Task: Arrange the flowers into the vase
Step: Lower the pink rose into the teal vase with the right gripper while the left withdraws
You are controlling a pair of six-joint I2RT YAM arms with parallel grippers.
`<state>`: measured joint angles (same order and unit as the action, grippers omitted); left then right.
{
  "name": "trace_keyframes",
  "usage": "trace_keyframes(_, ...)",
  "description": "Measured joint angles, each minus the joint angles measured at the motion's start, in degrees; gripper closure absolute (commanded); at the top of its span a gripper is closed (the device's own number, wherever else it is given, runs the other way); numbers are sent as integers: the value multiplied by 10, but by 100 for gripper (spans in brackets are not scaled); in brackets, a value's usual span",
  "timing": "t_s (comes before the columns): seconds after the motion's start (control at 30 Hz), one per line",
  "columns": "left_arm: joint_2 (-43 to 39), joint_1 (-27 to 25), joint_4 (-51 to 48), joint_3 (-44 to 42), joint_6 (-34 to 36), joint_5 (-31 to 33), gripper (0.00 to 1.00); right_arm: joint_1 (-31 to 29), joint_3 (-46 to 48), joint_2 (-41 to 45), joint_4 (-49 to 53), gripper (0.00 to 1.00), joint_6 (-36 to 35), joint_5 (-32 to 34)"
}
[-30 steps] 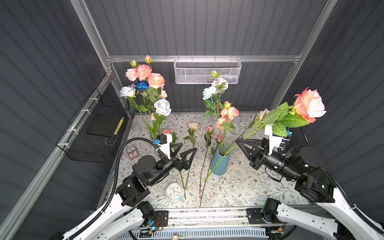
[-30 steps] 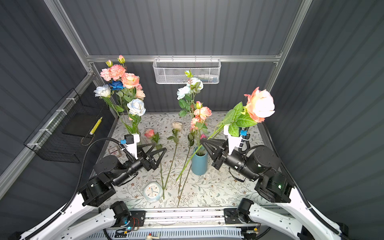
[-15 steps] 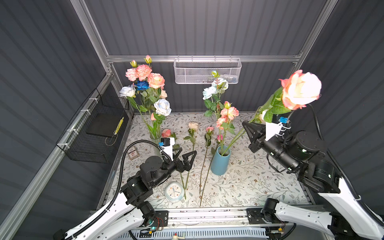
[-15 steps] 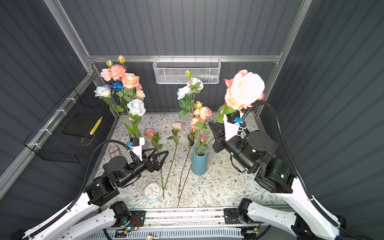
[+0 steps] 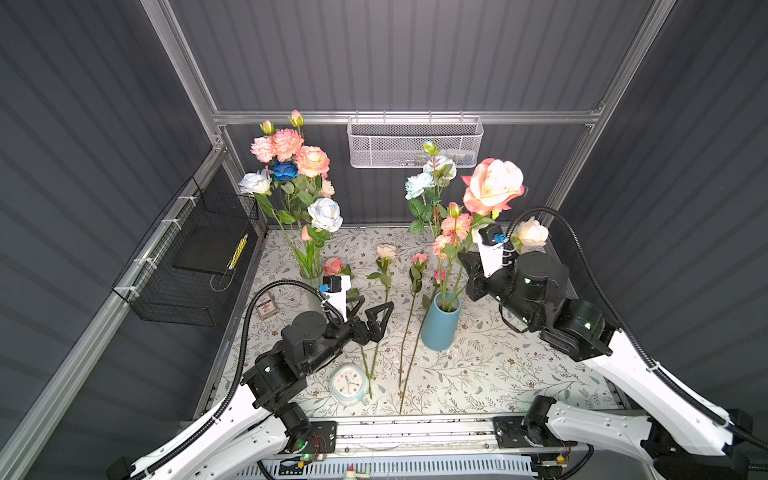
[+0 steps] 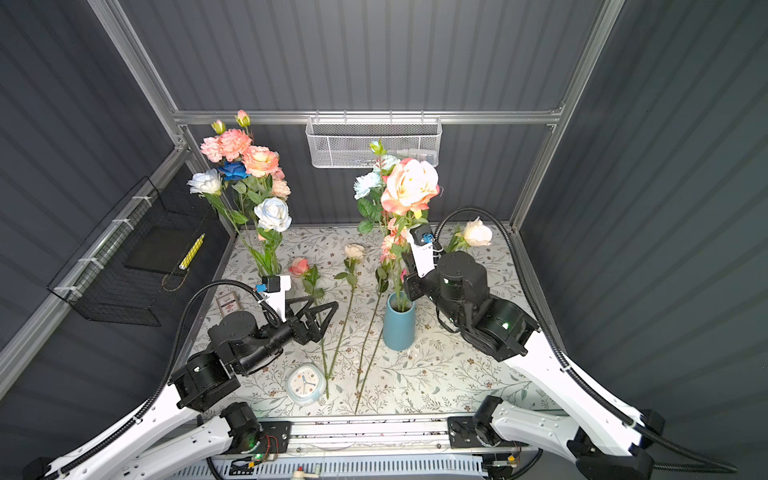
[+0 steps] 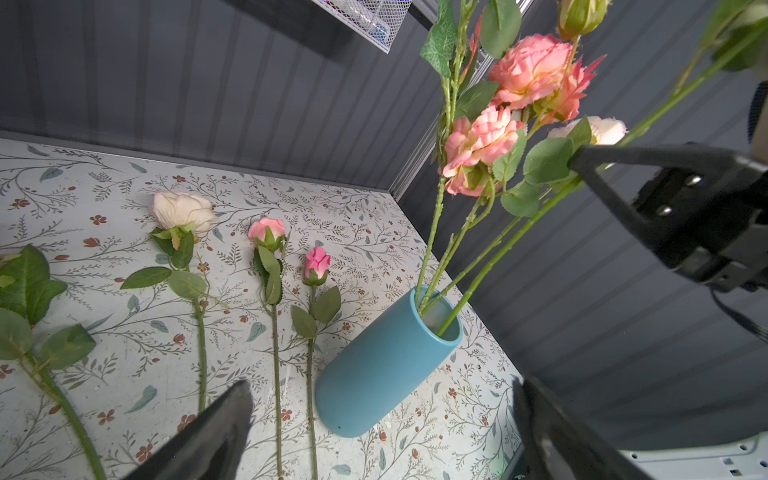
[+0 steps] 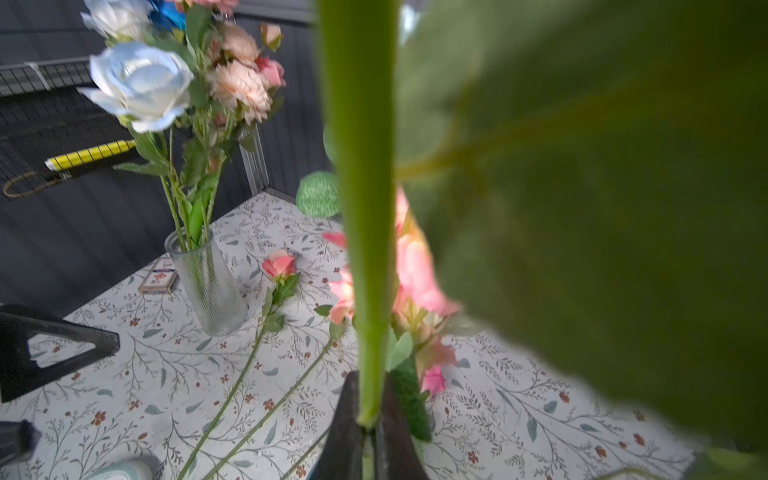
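My right gripper (image 8: 365, 415) is shut on the green stem of a big coral and cream rose (image 5: 492, 185), which stands nearly upright. In the left wrist view its stem (image 7: 498, 257) runs down into the mouth of the blue vase (image 5: 440, 324). Coral peonies (image 5: 455, 226) and a pale blue sprig (image 5: 430, 174) stand in the same vase. A coral bud (image 5: 332, 266), a cream rose (image 5: 386, 251) and a pink rose (image 5: 419, 258) lie on the tablecloth left of it. My left gripper (image 5: 380, 320) hangs open and empty over their stems.
A glass vase (image 5: 311, 266) with a tall bouquet (image 5: 291, 166) stands at the back left. Another cream rose (image 5: 530, 235) shows behind the right arm. A small clock (image 5: 349, 384) and a card box (image 5: 266, 305) lie near the left arm. Wire baskets hang on the back wall (image 5: 415, 143) and left wall (image 5: 195, 257).
The right gripper has swung the big rose from a low slant to nearly upright and carried it left over the blue vase. The left gripper has sunk a little.
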<state>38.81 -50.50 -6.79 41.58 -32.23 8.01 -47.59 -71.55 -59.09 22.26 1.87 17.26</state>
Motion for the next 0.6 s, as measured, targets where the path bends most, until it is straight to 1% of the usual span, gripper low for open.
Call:
trace_keyframes(0.1, 4, 0, -3, 0, -2, 2, 0, 0, 30, -11, 0, 92, 24, -14)
trace_keyframes(0.13, 7, 0, -7, 0, -4, 2, 0, 0, 40, -14, 0, 88, 34, -16)
trace_keyframes(0.23, 16, 0, -15, 0, -6, 6, 0, 0, 73, -10, 1, 71, 66, -22)
trace_keyframes(0.37, 27, 0, -23, 0, -9, 10, 0, 0, 109, 17, 4, 52, 104, -33)
trace_keyframes(0.43, 34, 0, -24, 0, -11, 10, 0, 0, 116, 36, 5, 45, 121, -41)
trace_keyframes(0.47, 38, 0, -26, 0, -12, 10, 0, 0, 118, 46, 4, 42, 129, -45)
trace_keyframes(0.6, 56, 0, -38, 1, -17, 20, 0, 0, 130, 90, -2, 39, 155, -69)
